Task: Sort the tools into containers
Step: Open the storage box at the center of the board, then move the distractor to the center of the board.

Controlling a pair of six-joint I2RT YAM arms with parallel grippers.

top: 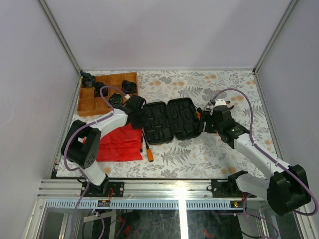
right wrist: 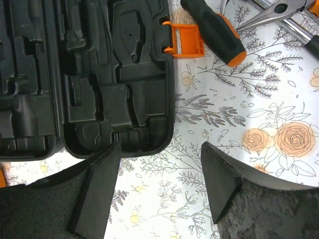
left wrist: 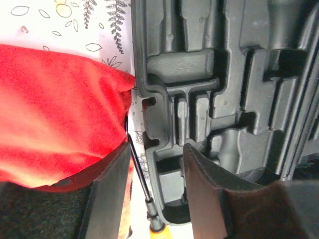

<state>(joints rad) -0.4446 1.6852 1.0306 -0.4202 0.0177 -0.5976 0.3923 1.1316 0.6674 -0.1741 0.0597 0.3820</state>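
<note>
Left gripper (left wrist: 156, 149), jaws spread, hovers at the left rim of the open tool case (left wrist: 224, 74), with a slim screwdriver (left wrist: 135, 167) showing between its fingers, beside the red cloth (left wrist: 55, 109). Right gripper (right wrist: 160, 147), also spread and holding nothing, hangs over the case's opposite edge near the orange latch (right wrist: 184, 40). Every moulded slot I can see is bare. A thick-handled screwdriver (right wrist: 214, 27) and pliers (right wrist: 271, 12) lie outside. By my reckoning, sorting has not begun.
</note>
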